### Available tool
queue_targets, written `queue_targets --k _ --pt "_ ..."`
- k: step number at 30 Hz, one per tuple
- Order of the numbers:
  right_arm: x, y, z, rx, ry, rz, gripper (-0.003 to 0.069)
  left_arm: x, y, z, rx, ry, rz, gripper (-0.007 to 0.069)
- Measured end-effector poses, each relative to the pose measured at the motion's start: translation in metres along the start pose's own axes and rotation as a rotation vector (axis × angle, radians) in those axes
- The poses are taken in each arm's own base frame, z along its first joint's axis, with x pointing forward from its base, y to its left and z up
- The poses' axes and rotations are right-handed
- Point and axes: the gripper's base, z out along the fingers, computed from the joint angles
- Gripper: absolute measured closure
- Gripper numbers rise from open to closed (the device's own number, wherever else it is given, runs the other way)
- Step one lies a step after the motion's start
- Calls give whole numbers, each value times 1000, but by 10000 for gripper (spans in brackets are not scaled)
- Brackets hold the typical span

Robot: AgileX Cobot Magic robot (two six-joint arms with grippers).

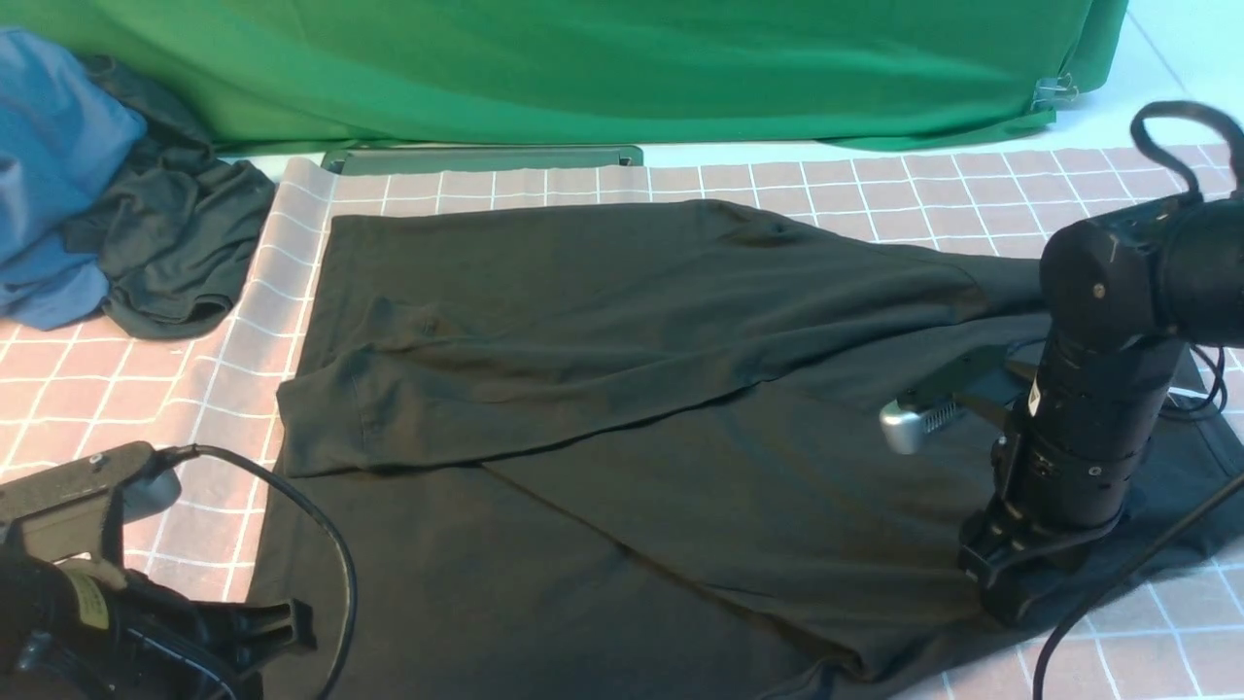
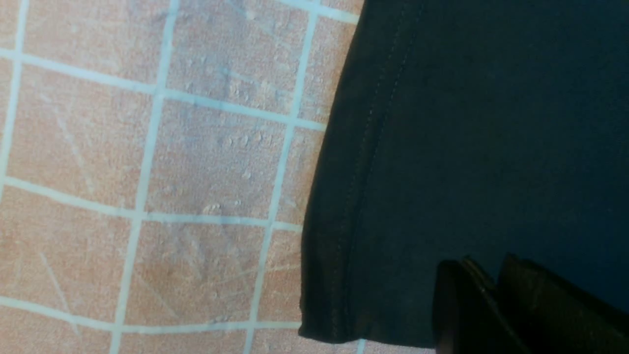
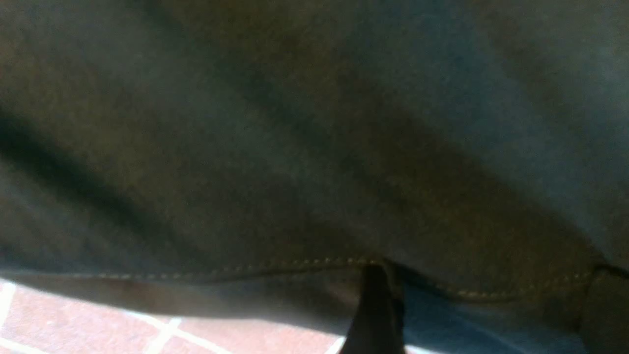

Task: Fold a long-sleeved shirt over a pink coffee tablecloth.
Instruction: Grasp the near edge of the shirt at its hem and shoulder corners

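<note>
Long-sleeved shirt (image 1: 622,321) lies spread flat mid pink coffee tablecloth (image 1: 58,389), one sleeve laid across its body. Far left, a blue garment (image 1: 49,165) sits heaped, apart from it. Left pincer (image 1: 282,622) at the near-left hem, narrow, seemingly nipping fabric. Right pincer (image 1: 1011,583) stands wide, tips down at the shirt's right hem.

My right arm (image 1: 1093,418) is a black ribbed cylinder with a rounded joint, one silver screw (image 1: 1098,290), a white sticker (image 1: 1032,394) and a silver-grey wrist camera; my left arm (image 1: 58,622) is black too, with a yellowish label (image 1: 89,603) and a thin black cable (image 1: 321,525).
</note>
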Motion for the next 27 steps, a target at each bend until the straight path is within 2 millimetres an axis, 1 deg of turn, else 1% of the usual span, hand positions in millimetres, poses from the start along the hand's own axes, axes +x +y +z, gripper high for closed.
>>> queue_targets --k 2,3,4,6,8,9,11,15,22,27 --pt "0 0 0 0 -1 0 172 -1 0 0 5 -8 0 522" --pt "0 0 0 1 -2 0 214 -1 -1 0 8 -14 0 522" --pt "0 0 0 1 -2 0 269 -2 -1 0 10 -17 0 522" --pt "0 0 1 -1 4 0 422 -2 -1 0 11 -20 0 521" --pt "1 0 1 -3 12 3 557 -2 -1 0 11 -20 0 521" --pt "1 0 1 -4 16 3 588 -2 -1 0 11 -20 0 521" --pt "1 0 1 -4 17 8 610 -2 -1 0 12 -21 1 521" --pt "3 1 -2 -6 27 24 613 -2 -1 0 12 -21 1 521" --pt "16 4 -33 7 -33 50 613 -2 -1 0 12 -21 26 521" --pt "22 5 -38 0 0 62 613 -2 -1 0 12 -21 27 521"
